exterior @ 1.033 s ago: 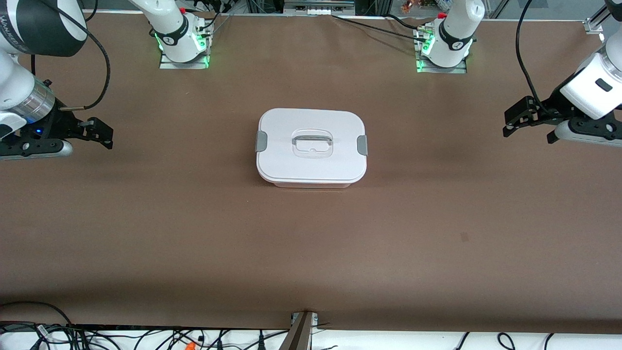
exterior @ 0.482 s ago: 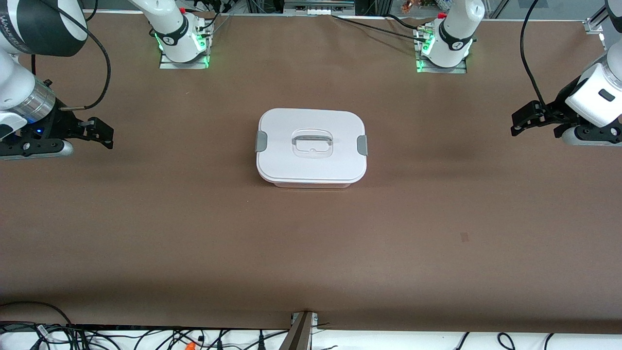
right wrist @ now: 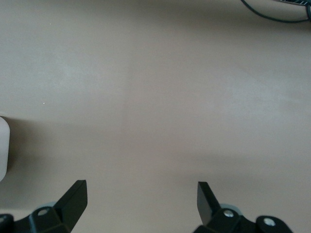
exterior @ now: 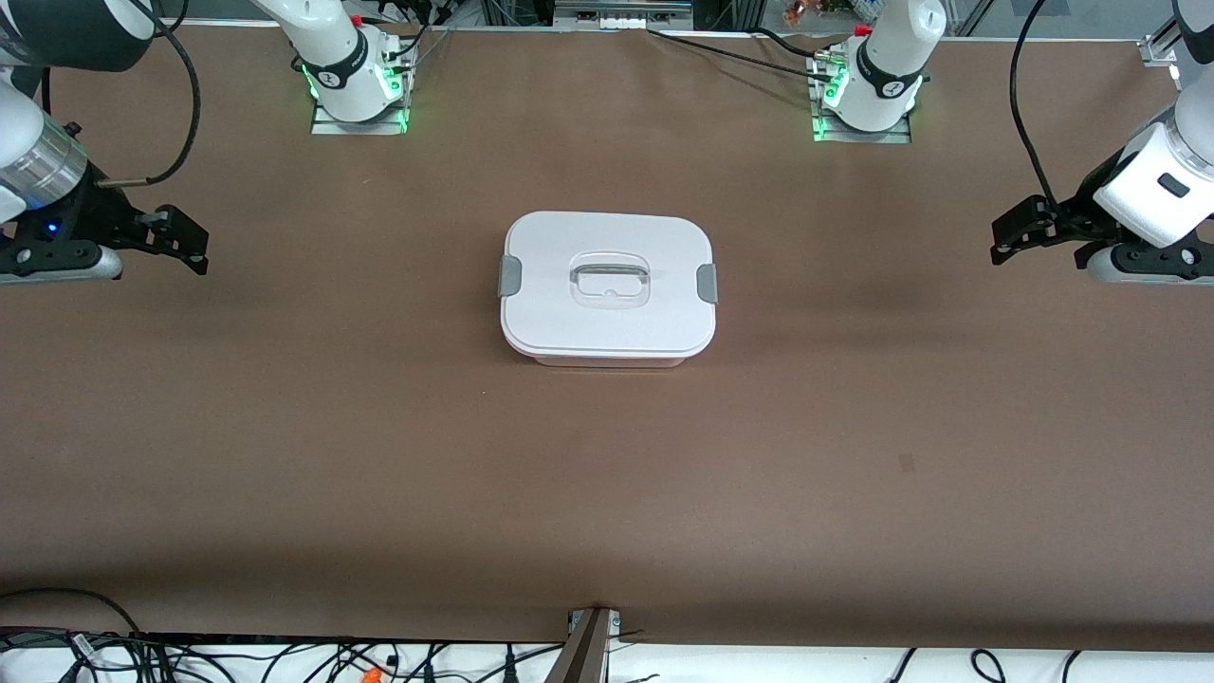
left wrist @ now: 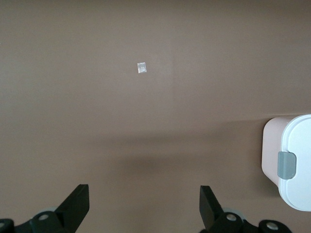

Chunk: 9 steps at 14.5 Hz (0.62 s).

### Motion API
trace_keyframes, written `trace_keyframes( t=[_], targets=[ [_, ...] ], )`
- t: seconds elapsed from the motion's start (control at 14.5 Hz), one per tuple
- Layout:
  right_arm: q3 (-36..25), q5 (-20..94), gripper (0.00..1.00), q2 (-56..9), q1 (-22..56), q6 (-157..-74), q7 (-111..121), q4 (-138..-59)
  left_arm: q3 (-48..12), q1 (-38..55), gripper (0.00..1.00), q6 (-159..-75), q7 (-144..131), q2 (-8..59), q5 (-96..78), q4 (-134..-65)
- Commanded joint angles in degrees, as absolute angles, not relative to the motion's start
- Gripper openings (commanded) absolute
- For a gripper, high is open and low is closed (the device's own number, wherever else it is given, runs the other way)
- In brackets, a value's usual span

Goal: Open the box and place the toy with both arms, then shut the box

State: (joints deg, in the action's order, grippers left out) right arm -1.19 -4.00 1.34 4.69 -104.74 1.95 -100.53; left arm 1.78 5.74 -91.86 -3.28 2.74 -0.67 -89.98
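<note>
We hold our left gripper [exterior: 1013,242] and right gripper [exterior: 185,245] spread, empty, flanking the lidded pale pink plastic box [exterior: 607,287].

Box [exterior: 607,289] lid shut, so contents can't be seen; toy not visible anywhere. Front view shows only a sliver of the tub wall under the lid. Left wrist view: box [left wrist: 290,162] cut by frame edge, just one end w/ one grey clip [left wrist: 286,165] showing, off to one side of left gripper [left wrist: 144,206]. Right wrist view: box [right wrist: 3,148] is a bare white sliver at frame edge, too little to tell detail; right gripper [right wrist: 141,204] fingers cut off at base. Front view: both arms run out of frame past the wrists.
</note>
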Motion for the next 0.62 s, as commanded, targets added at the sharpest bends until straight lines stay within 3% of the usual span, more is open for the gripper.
trace_keyframes(
  t=[0.0, 0.55],
  targets=[
    [-1.23, -3.08, 1.0, 1.58, 4.92, -105.03, 1.23, -101.34, 0.7, 4.92, 1.0, -90.19, -3.96, 2.28, 0.61, -89.83],
    [-1.32, -3.08, 1.0, 1.49, 4.92, -104.41, 1.32, -101.6, 0.7, 4.83, 1.0, -89.74, -3.43, 2.72, 0.62, -89.38]
  ],
)
